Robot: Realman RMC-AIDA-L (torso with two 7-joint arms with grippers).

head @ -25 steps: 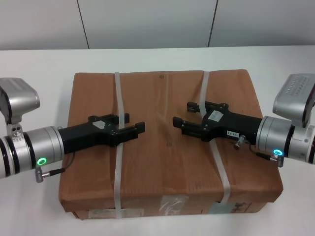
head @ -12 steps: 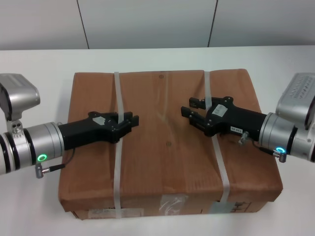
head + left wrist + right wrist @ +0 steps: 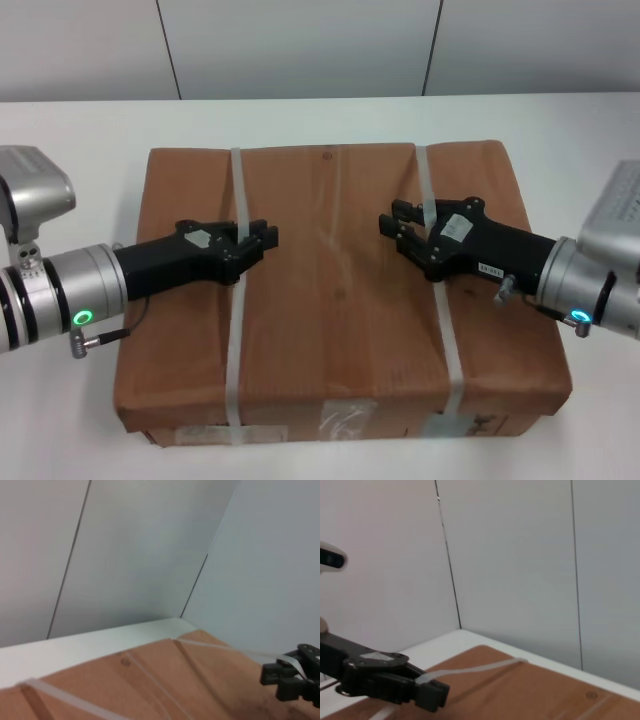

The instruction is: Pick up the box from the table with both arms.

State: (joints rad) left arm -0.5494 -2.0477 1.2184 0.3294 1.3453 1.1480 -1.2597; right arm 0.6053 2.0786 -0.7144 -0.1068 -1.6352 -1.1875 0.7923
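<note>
Head view: left gripper (image 3: 262, 240) reaching in low from the table's left edge over the box (image 3: 340, 300), forearm near level, green ring lit at the wrist; black fingers (image 3: 258, 233) at the left strap (image 3: 236, 310), gap between them narrow, whether clamped on the strap cannot tell. Right gripper (image 3: 400, 232) coming in from the right edge, angled slightly toward the far edge, fingertips at the right strap (image 3: 440, 300) near its far half, jaws a little apart with the strap running between or under them, actual hold cannot tell. Box lying flat on the table (image 3: 90, 130), about midway between left and right edges, close to the near edge; long axis running left to right, straps crossing it from far edge to near edge; taped and labelled side (image 3: 345, 425) facing the near edge

Left wrist view: brown box top (image 3: 150, 690) filling the lower part, pale strap (image 3: 65, 697) across it, white table (image 3: 90, 642) beyond, grey wall panels (image 3: 150, 545) behind. Right gripper (image 3: 292, 680) seen far off, fingers (image 3: 275, 674) at a strap, own fingers out of shot

Right wrist view: left gripper (image 3: 427, 692) seen across the box (image 3: 530, 690), black fingers (image 3: 432, 694) at the strap (image 3: 470, 670), which rises slightly toward them; table (image 3: 445, 642) strip and wall panels (image 3: 520, 555) behind
</note>
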